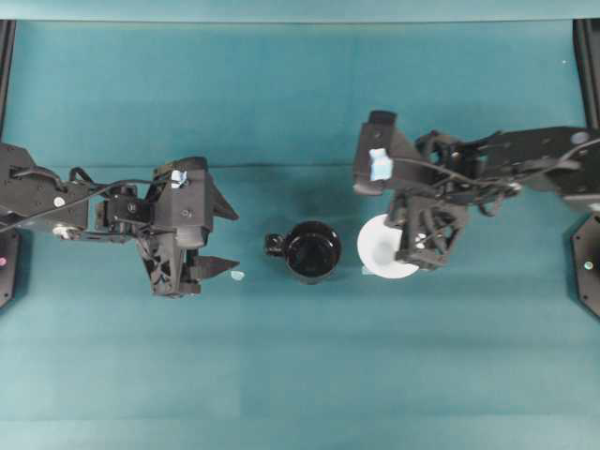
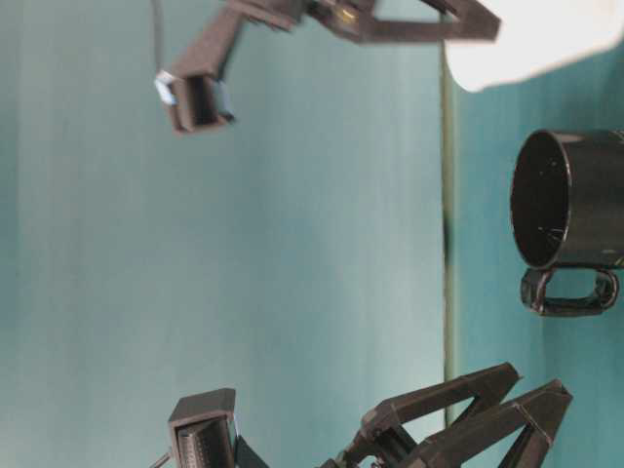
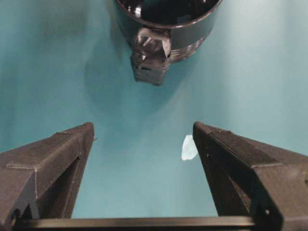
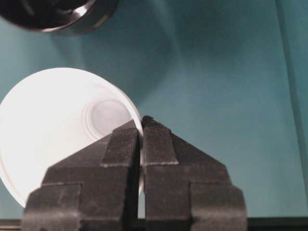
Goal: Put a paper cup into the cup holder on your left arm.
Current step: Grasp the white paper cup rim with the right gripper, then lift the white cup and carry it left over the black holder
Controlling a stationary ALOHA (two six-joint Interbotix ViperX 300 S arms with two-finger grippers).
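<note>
Right gripper (image 4: 141,126) pinches paper cup (image 4: 53,130) rim.

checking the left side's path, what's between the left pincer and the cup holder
Only bare teal cloth and a small pale scrap, seen from the left wrist, between the open left pincer and the cup holder.

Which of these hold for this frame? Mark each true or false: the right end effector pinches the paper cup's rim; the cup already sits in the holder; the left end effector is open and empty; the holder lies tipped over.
1. The right end effector is shut on the rim of the paper cup. True.
2. The cup sits in the cup holder. False: it is beside the holder.
3. The left end effector is open and empty. True.
4. The holder lies tipped over. False: it stands upright.
</note>
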